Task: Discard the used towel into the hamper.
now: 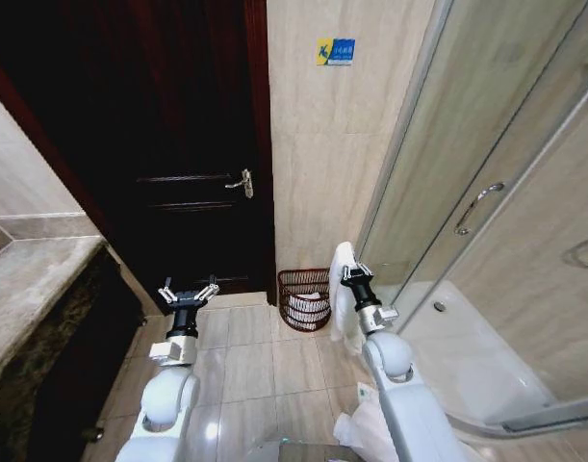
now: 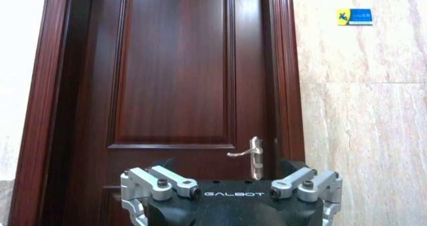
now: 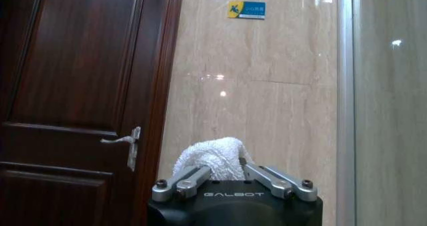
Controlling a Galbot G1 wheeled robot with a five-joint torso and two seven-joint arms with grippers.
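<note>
The towel [image 1: 344,298], white and rumpled, is held pinched at its upper end between the fingers of the right gripper [image 1: 356,276], and the rest of it hangs down freely beside the right arm. In the right wrist view the bunched top of the towel [image 3: 212,158] is seen pressed between the two closed-in fingers. The hamper [image 1: 305,299], a small round open-weave basket of dark reddish-brown, stands on the tiled floor [image 1: 265,361] against the wall [image 1: 332,144], between the dark door [image 1: 168,144] and the glass shower screen [image 1: 447,173]; some white material is already seen inside it. The hanging towel is judged to be just beside the hamper and reaching below its rim, not yet over the opening. For the step to be done well, the gripper should be raised and carried toward the robot's left until the whole hanging length is centred above the opening, and lowered so that the loose end enters first. Release should be made only when the bulk lies within the rim, since a long trailing cloth may otherwise be draped over the edge or dropped to the floor. The light basket should not be struck, as it is likely to be tipped. The left gripper [image 1: 188,293] is held idle with its fingers spread, facing the door and well apart from the hamper.
</note>
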